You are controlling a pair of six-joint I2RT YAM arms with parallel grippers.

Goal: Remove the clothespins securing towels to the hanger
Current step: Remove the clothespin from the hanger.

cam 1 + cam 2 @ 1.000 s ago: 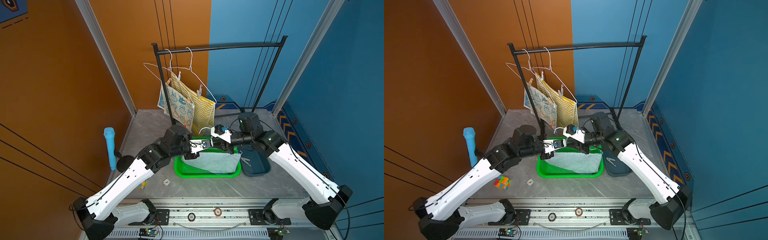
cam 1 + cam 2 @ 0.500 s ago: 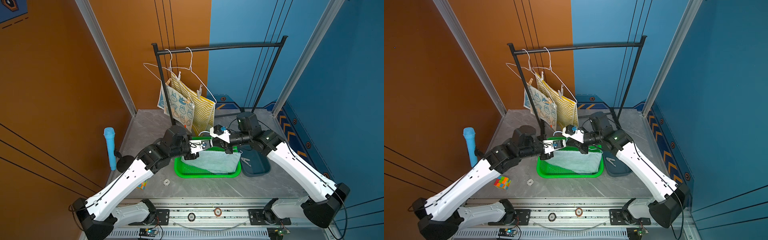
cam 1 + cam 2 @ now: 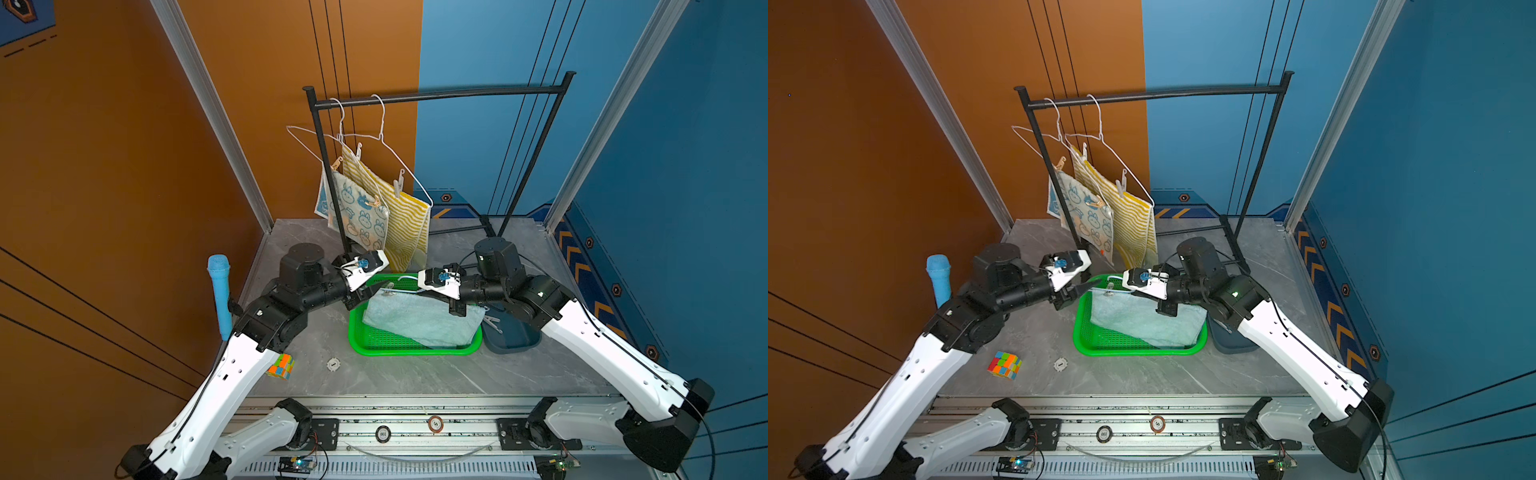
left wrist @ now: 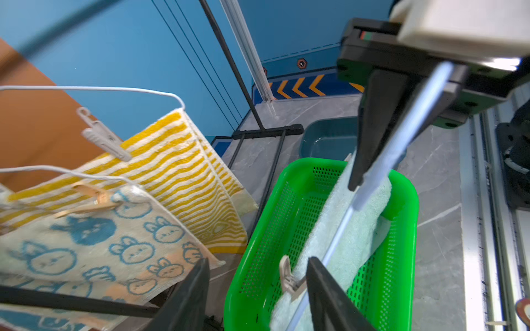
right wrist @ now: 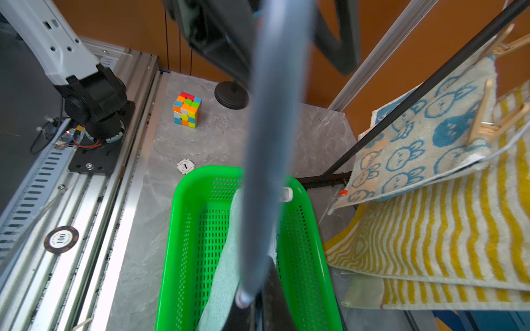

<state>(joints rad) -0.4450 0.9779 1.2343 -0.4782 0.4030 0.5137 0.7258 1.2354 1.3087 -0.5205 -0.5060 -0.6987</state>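
Note:
My right gripper (image 5: 258, 303) is shut on the white wire hanger (image 4: 401, 137) that carries the pale blue-green towel (image 3: 424, 320), draped into the green basket (image 3: 411, 349). One tan clothespin (image 4: 288, 279) still clips that towel to the wire. It sits beyond the spread fingers of my open left gripper (image 4: 258, 260), untouched. In both top views the two grippers face each other over the basket's far rim. The yellow-striped towel (image 3: 409, 224) and the bunny towel (image 3: 361, 216) hang from hangers on the rack, each pinned by clothespins (image 3: 398, 183) (image 3: 376, 202).
The black rack (image 3: 436, 97) stands behind the basket. A dark blue bin (image 3: 515, 336) right of the basket holds loose clothespins (image 3: 492, 322). On the left of the table are a blue microphone (image 3: 220, 295), a colour cube (image 3: 280, 365) and a white chip (image 3: 333, 364).
My right gripper has closed on the hanger wire. My left gripper, shut before, has opened its jaws beside the clothespin. My left arm has moved up and sideways; my right arm has barely shifted.

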